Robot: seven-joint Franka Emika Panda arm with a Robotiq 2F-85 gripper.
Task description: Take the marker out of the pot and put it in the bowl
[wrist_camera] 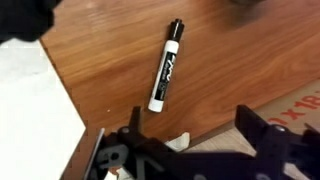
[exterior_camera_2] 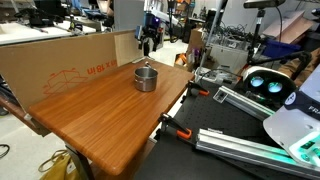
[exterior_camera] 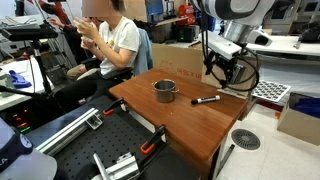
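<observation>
I am watching one marker [wrist_camera: 166,65] lying flat on the counter [exterior_camera: 190,125], outside the pot [exterior_camera: 164,90], with bare wood all around it. In the wrist view its long axis is running almost straight up the picture, slightly tilted, with the dark cap end pointing away from the claw [wrist_camera: 190,150]. The counter's edge is slanting down just left of the marker there, and pale floor is showing past it. I am counting one pot, one marker and one claw. In an exterior view the claw [exterior_camera: 222,75] is hanging above the counter near the marker [exterior_camera: 206,99]. Its jaws are standing spread apart, gripping nothing. Cardboard [exterior_camera_2: 60,60] is walling off one long side of the counter.
</observation>
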